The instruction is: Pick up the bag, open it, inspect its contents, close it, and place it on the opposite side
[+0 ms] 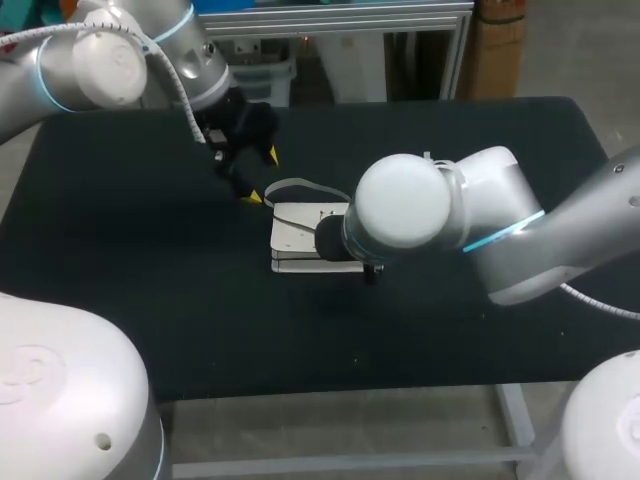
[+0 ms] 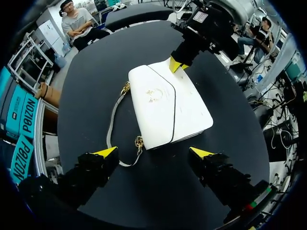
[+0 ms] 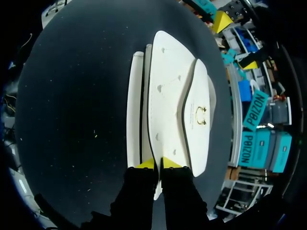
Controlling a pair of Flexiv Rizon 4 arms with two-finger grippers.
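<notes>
The white bag (image 1: 300, 235) lies flat near the middle of the black table (image 1: 120, 250), flap side up. In our left wrist view the flap (image 2: 151, 98) is shut over the bag's front, with a small gold clasp (image 2: 156, 94) on it. A thin grey strap (image 2: 112, 120) runs along one side of the bag, joined to it by a gold link (image 2: 126, 87) at one corner and another at the next. It lies slack on the table.

Our left arm (image 1: 120, 60) comes in from the far left corner. Our left gripper (image 1: 263, 176) is released, its yellow tips spread wide and holding nothing. In the head view its nearer tip is just beside the loop of strap at the bag's far left corner. From its own wrist camera the bag lies ahead of the gripper, roughly in line with the gap between the fingers (image 2: 106, 152). The tips do not touch the table.

Our right arm (image 1: 500, 220) reaches in from the right, and its wrist covers the bag's right end in the head view. Our right gripper (image 3: 158, 164) is clenched on the bag's edge. The two yellow tips stand almost together with the thin rim of the bag between them. The left wrist view shows one of those tips against the bag's far end.
</notes>
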